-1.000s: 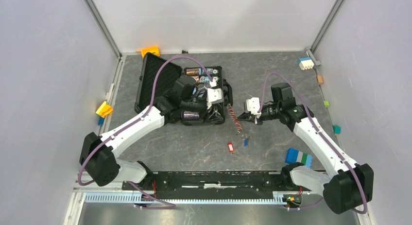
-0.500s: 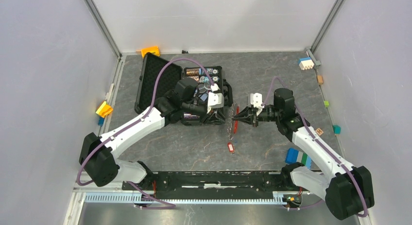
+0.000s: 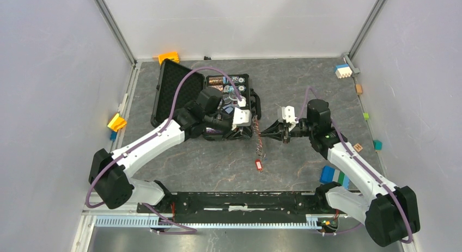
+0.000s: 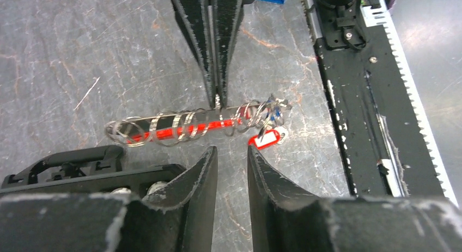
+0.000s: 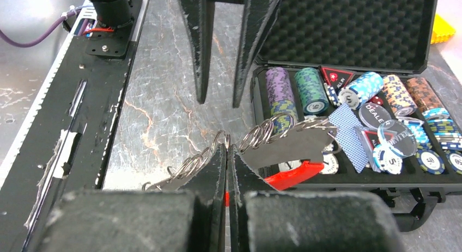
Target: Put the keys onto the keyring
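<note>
My right gripper (image 3: 265, 133) is shut on the keyring (image 3: 260, 143), a long red tag wrapped in several silvery rings, and holds it above the table. In the left wrist view the keyring (image 4: 185, 127) lies crosswise under the right gripper's fingers (image 4: 218, 56), with a small blue key (image 4: 275, 117) among the rings at its right end. The red key (image 3: 258, 165) lies on the table, also in the left wrist view (image 4: 267, 139). My left gripper (image 4: 232, 151) is open and empty, just short of the keyring. In the right wrist view the red tag (image 5: 294, 173) sticks out beside my right gripper (image 5: 227, 146).
An open black case (image 3: 163, 91) with poker chips (image 5: 308, 91) stands behind the left gripper. A blue-and-green block (image 3: 333, 176) lies at the right front. A black rail (image 3: 245, 200) runs along the near edge. Small coloured blocks sit along the walls.
The right arm turned a little, keeping the keyring in front of the left gripper. The blue key still hangs from the keyring.
</note>
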`<control>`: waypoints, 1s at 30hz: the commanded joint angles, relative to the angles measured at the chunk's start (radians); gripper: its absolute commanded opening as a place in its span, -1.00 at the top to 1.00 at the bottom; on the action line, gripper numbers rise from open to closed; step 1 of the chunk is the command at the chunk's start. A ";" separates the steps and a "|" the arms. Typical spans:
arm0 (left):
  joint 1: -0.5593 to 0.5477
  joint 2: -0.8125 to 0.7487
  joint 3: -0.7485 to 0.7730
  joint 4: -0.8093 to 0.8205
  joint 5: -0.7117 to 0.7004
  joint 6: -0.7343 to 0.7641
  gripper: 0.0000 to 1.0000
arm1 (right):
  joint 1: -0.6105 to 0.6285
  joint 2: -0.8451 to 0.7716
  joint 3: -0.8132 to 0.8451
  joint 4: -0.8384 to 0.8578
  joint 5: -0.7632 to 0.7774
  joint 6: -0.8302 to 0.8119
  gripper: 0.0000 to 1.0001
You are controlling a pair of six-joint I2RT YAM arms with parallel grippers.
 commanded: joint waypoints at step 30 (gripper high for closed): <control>0.020 0.119 0.105 0.064 0.039 -0.258 0.04 | 0.004 -0.015 0.018 -0.169 -0.042 -0.201 1.00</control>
